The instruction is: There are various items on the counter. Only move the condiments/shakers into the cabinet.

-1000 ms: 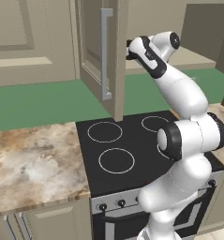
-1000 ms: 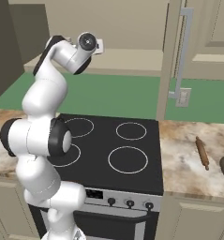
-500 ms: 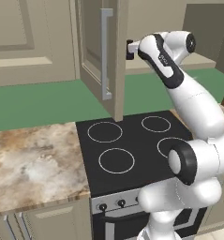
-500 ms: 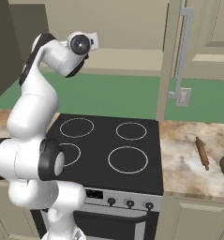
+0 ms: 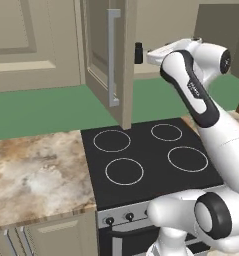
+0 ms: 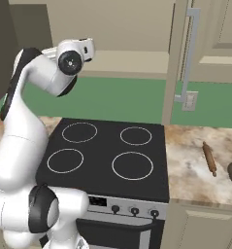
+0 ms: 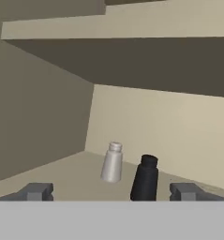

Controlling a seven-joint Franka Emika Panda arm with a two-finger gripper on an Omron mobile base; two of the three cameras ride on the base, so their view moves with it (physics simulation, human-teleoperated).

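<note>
We see our gripper (image 7: 111, 192) open, holding nothing, in front of the open cabinet (image 5: 121, 60). The black shaker (image 7: 145, 179) and grey shaker (image 7: 112, 162) stand on its shelf (image 7: 66, 176), near each other, apart.

light: even, flat | shadows: dim under cabinet shelf (image 7: 118, 56) | blur: none

1. Black shaker (image 7: 145, 180), ahead between the dark grey fingertips (image 7: 36, 191).
2. Pale grey shaker (image 7: 112, 162), just beyond it.
3. Plain beige cabinet shelf (image 7: 62, 176) beneath both.
4. Far below the gripper: black stovetop (image 6: 107, 158), white rings.
5. Beige-brown marbled counter (image 5: 33, 172); wooden rolling pin (image 6: 209, 158).
</note>
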